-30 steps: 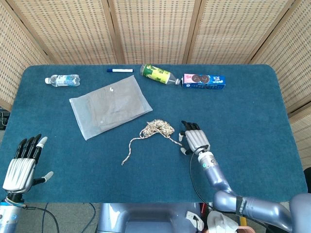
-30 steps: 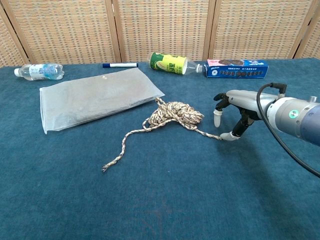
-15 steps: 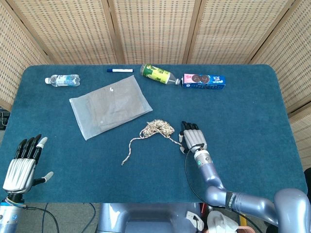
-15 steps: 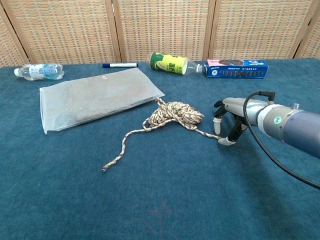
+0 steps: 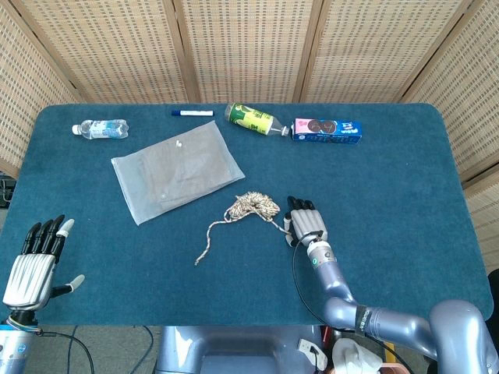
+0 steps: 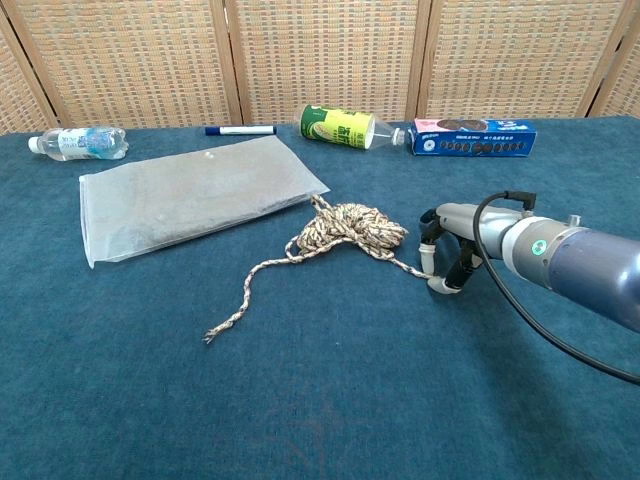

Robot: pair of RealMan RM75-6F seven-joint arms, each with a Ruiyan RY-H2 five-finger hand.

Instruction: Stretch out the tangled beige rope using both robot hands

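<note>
Rope (image 5: 253,207): tangled in the middle, right end at the fingertips.
Right hand (image 5: 306,224): fingers curled down; grip cannot be told.
Left hand (image 5: 35,263): near left, fingers apart, holding nothing.

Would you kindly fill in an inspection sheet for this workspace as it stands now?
Surface: blue table.
Job's things: beige rope tangled mid-table, one loose end trailing toward the near left.
Clutter: plastic bag, water bottle, marker, green bottle, cookie box.
Hands: right hand at the rope's right end, grip unclear; left hand open, empty.
Cables: black cable along the right arm.
Surroundings: wicker screen.
</note>
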